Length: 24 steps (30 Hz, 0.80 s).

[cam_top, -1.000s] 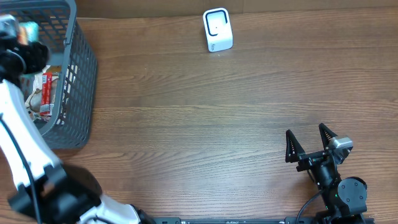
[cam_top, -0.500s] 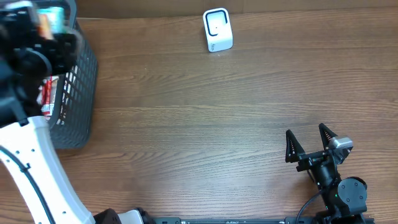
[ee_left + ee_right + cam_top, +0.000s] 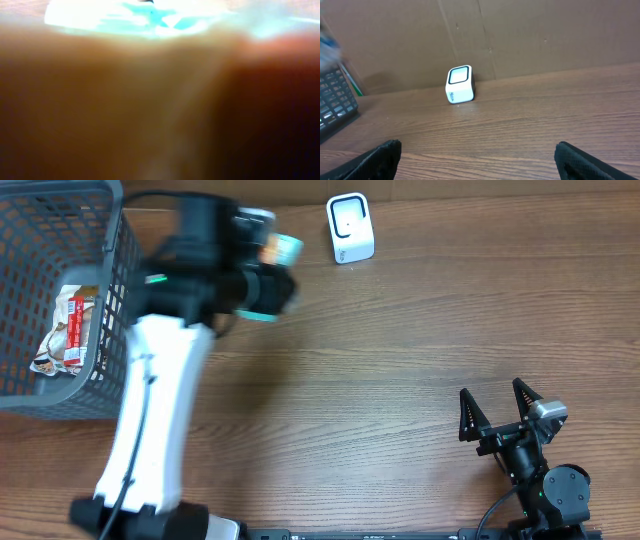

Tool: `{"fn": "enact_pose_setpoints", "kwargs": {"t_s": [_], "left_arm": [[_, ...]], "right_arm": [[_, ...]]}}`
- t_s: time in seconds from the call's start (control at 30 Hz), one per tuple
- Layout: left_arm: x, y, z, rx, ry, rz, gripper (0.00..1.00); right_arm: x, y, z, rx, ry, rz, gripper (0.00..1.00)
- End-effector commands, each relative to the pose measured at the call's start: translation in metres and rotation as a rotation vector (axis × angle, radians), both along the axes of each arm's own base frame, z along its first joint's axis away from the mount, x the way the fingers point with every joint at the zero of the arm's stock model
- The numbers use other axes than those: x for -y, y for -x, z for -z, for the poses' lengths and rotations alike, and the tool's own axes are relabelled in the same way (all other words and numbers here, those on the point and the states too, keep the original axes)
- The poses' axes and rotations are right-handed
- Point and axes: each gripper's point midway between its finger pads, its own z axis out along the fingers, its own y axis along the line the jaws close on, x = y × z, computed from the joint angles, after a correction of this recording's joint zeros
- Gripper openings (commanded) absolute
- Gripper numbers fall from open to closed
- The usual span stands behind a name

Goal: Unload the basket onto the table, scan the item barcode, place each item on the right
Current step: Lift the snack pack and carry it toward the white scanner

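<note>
Overhead, my left end effector is clenched on the item, a small teal pack with an orange patch, blurred at the edges. The item hangs above the bench, just left of the scanner and apart from it. The scanner is a white box with a dark-rimmed window, standing at the far edge of the bench.

At far left sits the basket, grey mesh, with a red and white packet lying inside. My left wrist view is a brown smear with a bright teal and white streak along the top; I cannot tell more from it.

My right end effector rests at the near right, released, jaws spread wide with nothing between them. Its wrist view looks across the bench to the scanner, with the basket at the left edge.
</note>
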Motion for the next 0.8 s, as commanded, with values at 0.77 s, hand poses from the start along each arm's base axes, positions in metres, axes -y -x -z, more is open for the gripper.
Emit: {"fn": "enact_pose_setpoints", "kwargs": {"t_s": [0.77], "left_arm": [[0.245,0.042,0.200,-0.191,-0.056,0.328,0.40]], "right_arm": [[0.001,0.000,0.002,0.003,-0.001,0.005,1.00]]}}
